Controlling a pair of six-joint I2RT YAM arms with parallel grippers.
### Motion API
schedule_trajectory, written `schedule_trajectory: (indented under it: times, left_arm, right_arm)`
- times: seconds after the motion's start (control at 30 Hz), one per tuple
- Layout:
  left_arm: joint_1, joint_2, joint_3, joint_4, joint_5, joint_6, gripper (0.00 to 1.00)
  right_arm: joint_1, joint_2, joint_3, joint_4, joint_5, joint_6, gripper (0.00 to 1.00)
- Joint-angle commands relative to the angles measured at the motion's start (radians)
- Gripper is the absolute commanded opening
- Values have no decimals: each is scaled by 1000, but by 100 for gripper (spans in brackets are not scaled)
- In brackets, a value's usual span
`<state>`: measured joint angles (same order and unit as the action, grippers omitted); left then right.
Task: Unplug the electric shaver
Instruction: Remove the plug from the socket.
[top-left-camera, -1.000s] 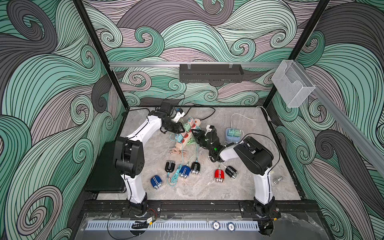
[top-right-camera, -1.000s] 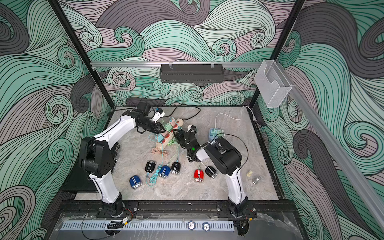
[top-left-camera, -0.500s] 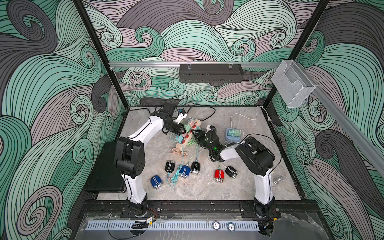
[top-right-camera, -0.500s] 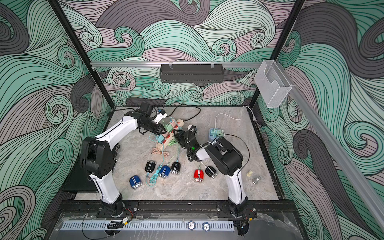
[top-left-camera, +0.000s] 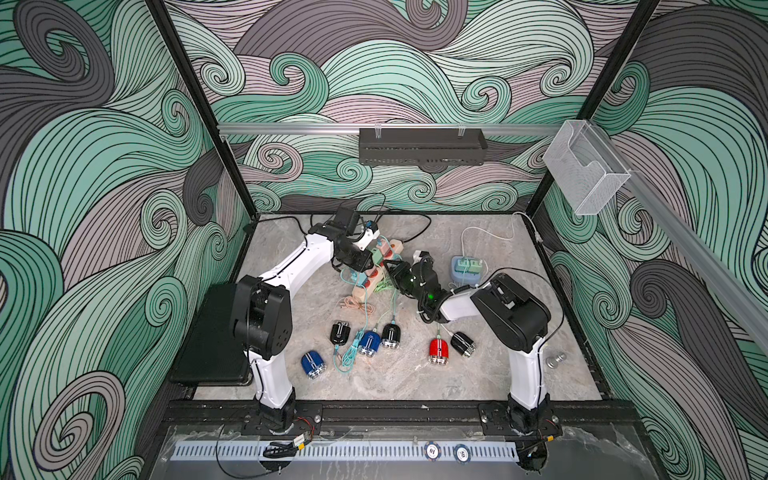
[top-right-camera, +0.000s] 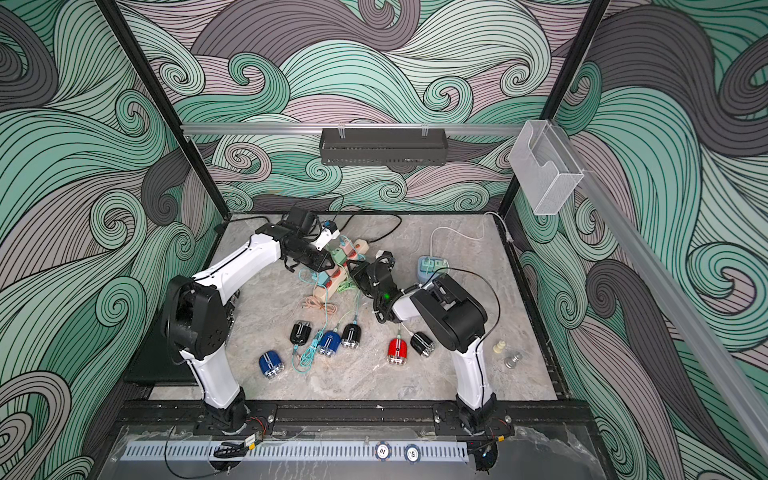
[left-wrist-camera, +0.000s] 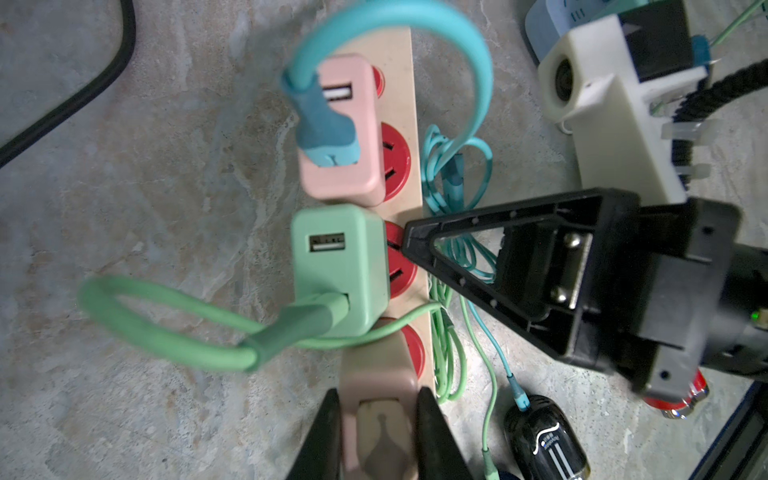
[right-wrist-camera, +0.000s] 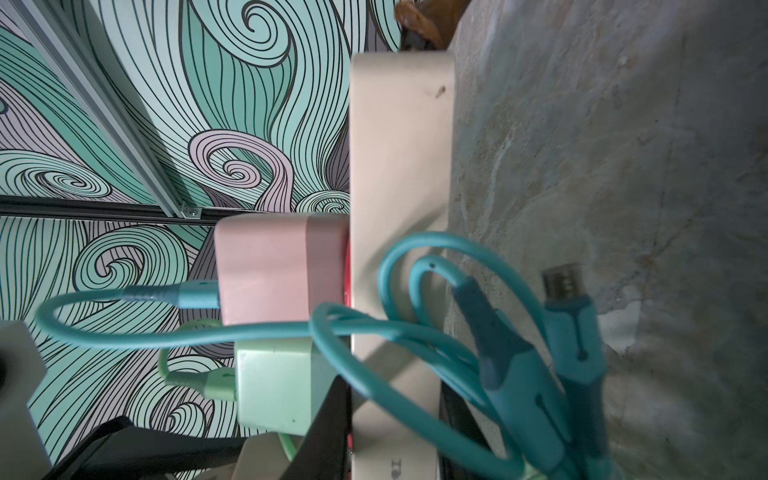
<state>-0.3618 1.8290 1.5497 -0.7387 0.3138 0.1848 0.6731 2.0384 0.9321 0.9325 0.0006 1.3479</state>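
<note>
Gripping stage only: left end effector (left-wrist-camera: 378, 399) clamped on tan charger (left-wrist-camera: 380, 370), which looks seated in power strip (left-wrist-camera: 399, 50) mid-tabletop (top-left-camera: 415, 378). Right end effector (right-wrist-camera: 386, 432) clamps the strip, likely bracing. Shavers (top-left-camera: 390, 336) lie near side. Left to do: pulling the charger out.

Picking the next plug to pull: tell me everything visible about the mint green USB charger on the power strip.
The green charger is a boxy, round-cornered block of matte-looking mint plastic, standing plugged into a red socket of the beige power strip, between the pink charger and a tan charger. One USB port is empty; the other holds a matching green cable that loops away. A fingertip of the right pincer rests on the strip right beside it; whether they touch is unclear.
</note>
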Motion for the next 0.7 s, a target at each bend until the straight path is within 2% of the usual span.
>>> schedule_trajectory:
  times: [0.0, 0.37, 0.5, 0.6, 0.67]
  left_arm:
    - [39, -50, 56, -13, 129, -13, 1]
    - [123, -10, 65, -18, 186, -23, 1]
    - [126, -13, 57, -13, 181, -8, 1]
    - [115, -17, 49, 4, 239, 11, 1]
    - [93, -32, 49, 0, 212, 15, 0]
  right_arm:
    - [-24, 16, -30, -31, 69, -27, 9]
    - [-25, 0, -34, -50, 70, -36, 8]
    - [-25, -1, -39, -53, 73, -42, 9]
    - [-23, -12, -22, -133, 83, -44, 8]
    - [-21, -21, -16, -171, 96, -55, 8]
